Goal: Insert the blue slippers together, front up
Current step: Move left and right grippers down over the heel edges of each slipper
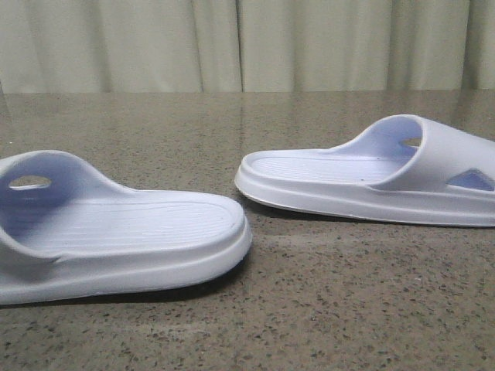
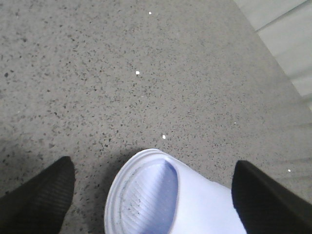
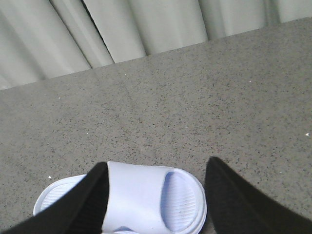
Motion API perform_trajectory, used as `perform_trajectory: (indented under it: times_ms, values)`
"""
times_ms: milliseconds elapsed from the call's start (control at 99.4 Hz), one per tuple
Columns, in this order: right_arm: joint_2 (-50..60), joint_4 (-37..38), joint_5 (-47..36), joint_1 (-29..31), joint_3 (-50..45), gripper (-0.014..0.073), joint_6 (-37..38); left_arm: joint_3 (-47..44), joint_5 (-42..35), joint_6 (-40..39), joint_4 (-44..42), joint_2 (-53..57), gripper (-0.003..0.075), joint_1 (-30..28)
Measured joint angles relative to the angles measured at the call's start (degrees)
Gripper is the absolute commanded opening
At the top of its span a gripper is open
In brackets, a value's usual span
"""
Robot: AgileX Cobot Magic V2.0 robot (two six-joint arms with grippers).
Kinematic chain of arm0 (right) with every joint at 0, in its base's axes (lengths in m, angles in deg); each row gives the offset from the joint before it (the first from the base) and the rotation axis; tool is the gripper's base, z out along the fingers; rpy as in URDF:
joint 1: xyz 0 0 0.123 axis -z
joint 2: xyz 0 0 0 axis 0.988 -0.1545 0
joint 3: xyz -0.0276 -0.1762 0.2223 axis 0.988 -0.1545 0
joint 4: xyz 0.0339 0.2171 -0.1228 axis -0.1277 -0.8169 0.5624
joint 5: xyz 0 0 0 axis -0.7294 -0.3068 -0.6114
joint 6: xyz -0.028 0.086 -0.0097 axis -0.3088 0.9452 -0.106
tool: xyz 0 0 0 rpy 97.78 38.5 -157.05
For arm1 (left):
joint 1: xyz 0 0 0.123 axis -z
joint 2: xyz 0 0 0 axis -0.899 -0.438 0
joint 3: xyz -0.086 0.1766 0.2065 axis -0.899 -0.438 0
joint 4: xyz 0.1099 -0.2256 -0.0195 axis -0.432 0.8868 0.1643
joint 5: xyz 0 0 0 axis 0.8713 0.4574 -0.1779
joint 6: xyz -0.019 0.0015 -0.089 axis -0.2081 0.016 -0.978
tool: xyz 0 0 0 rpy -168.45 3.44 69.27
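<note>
Two pale blue foam slippers lie flat on the speckled stone worktop [image 1: 325, 309], heels toward each other. The left slipper [image 1: 116, 232] sits near the front left edge, and the right slipper [image 1: 371, 178] sits farther back toward the right edge.

The left gripper [image 2: 156, 195] hangs over its slipper with fingers [image 2: 39, 200] wide apart, one on each side. The right gripper [image 3: 156, 195] does the same over the wide strap [image 3: 136, 195]. Neither holds anything yet. The footbeds are ribbed, and the soles are thick and soft-looking.

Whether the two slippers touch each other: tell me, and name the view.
Apart. The front view shows bare table between the left slipper and the right slipper; their heels face each other across a clear gap.
</note>
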Motion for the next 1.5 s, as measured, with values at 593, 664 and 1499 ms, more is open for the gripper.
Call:
perform_trajectory:
  times_ms: [593, 664, 1499]
  values:
    - [0.00, 0.00, 0.00, 0.00, 0.00, 0.0371, 0.00, -1.21, -0.82, -1.28, 5.95, -9.89, 0.0582, 0.00]
    - [0.00, 0.00, -0.09, 0.00, 0.00, 0.0371, 0.00, -1.21, -0.86, -1.28, 6.85, -11.21, 0.0582, 0.00]
    - [0.00, 0.00, -2.29, 0.00, 0.00, 0.0371, 0.00, -1.10, -2.88, 4.53, 18.93, -20.79, 0.0582, 0.00]
